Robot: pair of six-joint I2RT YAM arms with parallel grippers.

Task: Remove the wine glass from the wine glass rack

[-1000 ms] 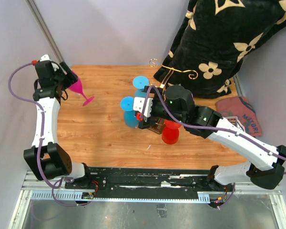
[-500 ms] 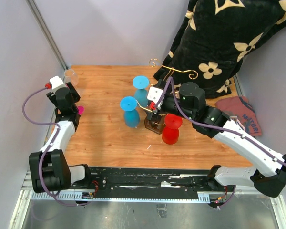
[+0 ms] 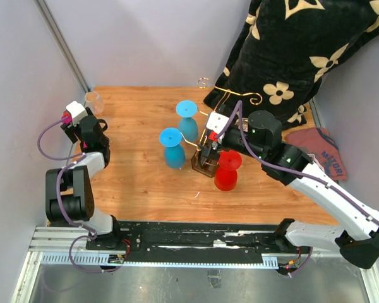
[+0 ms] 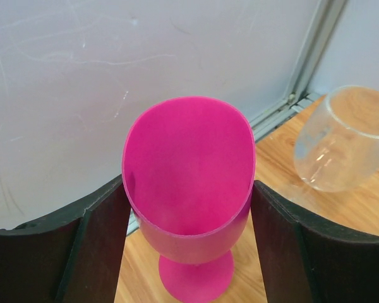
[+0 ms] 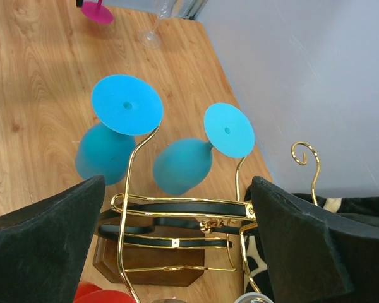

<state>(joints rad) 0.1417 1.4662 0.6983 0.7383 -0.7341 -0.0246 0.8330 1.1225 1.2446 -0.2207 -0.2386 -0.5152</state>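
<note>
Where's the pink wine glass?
Left wrist view: the pink wine glass stands between the left hand's fingers at the table's far-left edge, beside the clear glass.

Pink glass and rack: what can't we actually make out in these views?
Left wrist: pink glass foot cut off by the bottom edge; unclear whether the left tool squeezes the bowl or only flanks it.
Top external: pink glass almost all hidden under the left tool.
Top external: middle of the wine glass rack covered by the right tool.
Right wrist: red glass only a sliver at the bottom edge.
</note>
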